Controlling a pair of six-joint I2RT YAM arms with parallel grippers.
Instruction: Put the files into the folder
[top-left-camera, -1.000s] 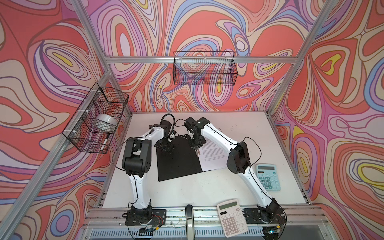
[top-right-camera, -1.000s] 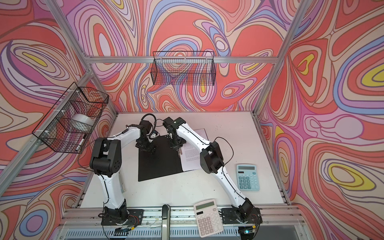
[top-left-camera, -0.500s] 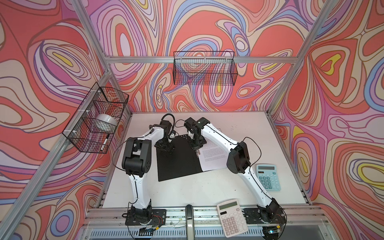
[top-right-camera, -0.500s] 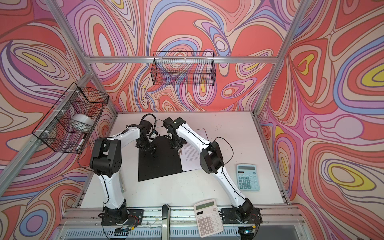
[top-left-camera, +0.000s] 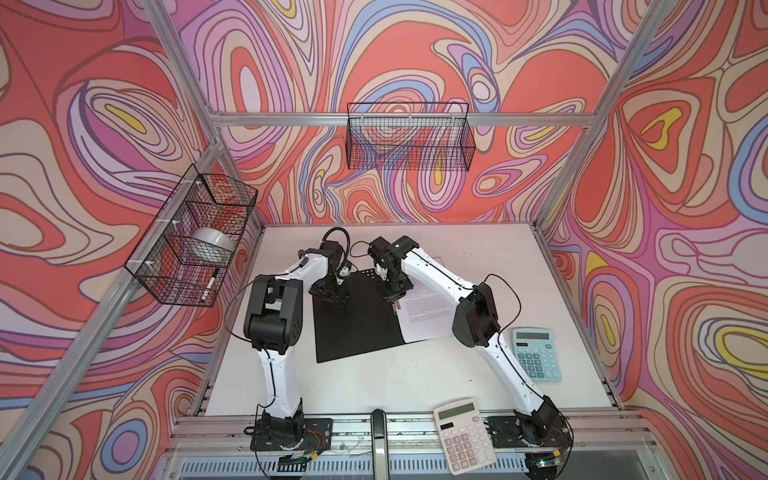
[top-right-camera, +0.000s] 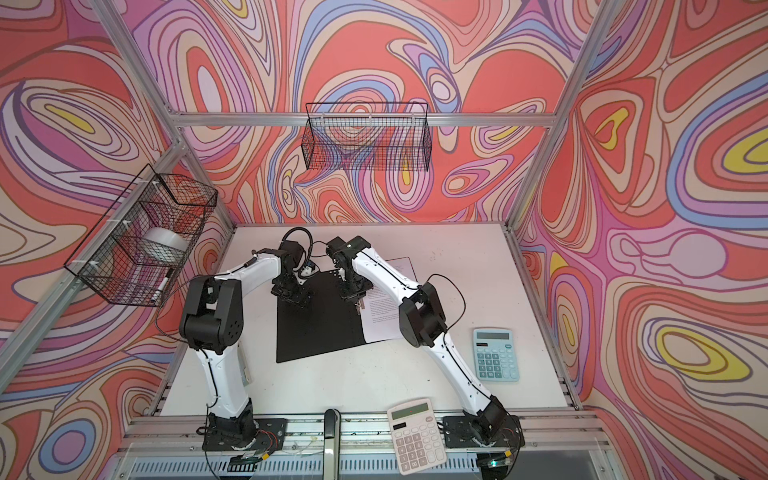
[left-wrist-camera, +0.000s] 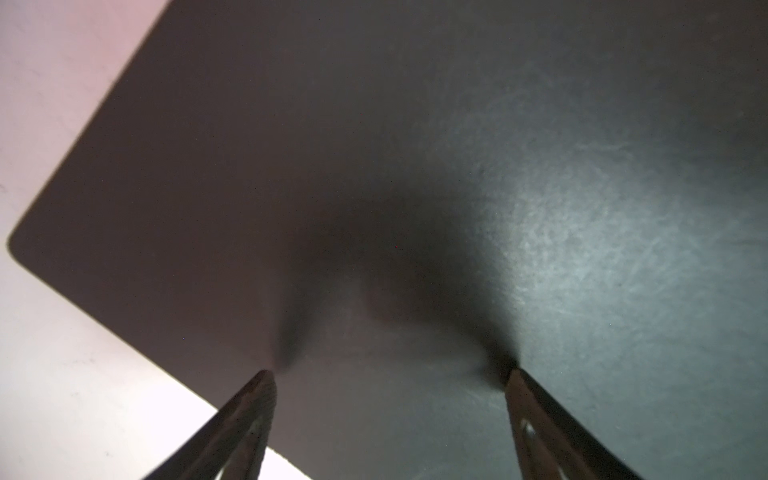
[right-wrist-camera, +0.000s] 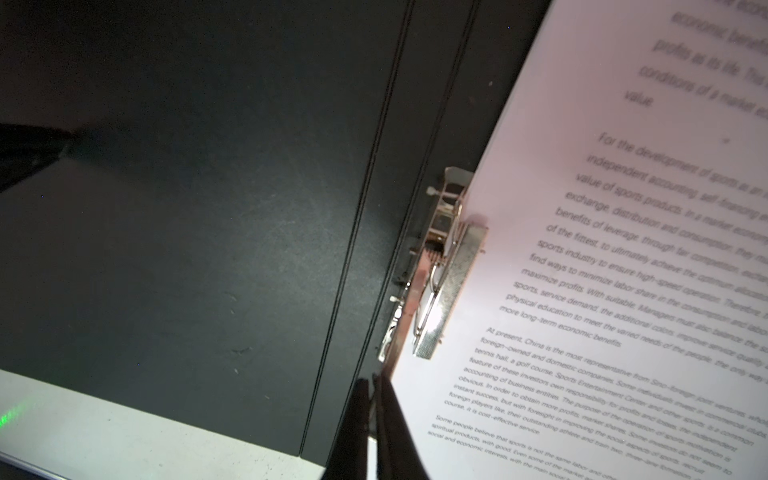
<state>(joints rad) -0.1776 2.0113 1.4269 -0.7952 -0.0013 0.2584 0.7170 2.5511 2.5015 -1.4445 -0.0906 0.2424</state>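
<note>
White printed files (top-left-camera: 428, 316), their number hidden in the stack, lie under one metal clip (right-wrist-camera: 444, 282) in the one open folder (top-left-camera: 357, 320), black inside, flat on the table (top-left-camera: 478, 257). The right gripper (right-wrist-camera: 374, 384), fingers together, sits at the paper's edge beside the clip. The left gripper (left-wrist-camera: 390, 374), fingers wide apart, rests its tips on the bare black flap. Two calculators lie well apart from the folder: a blue calculator (top-left-camera: 536, 353) and a white calculator (top-left-camera: 464, 436).

matt black folder (right-wrist-camera: 187, 249) inside, shiny metal clip (right-wrist-camera: 444, 291), smooth white paper files (right-wrist-camera: 623, 291)

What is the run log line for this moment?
left hand open, on open black-inside folder | right hand shut, by metal spine clip | white printed sheets under clip
</note>
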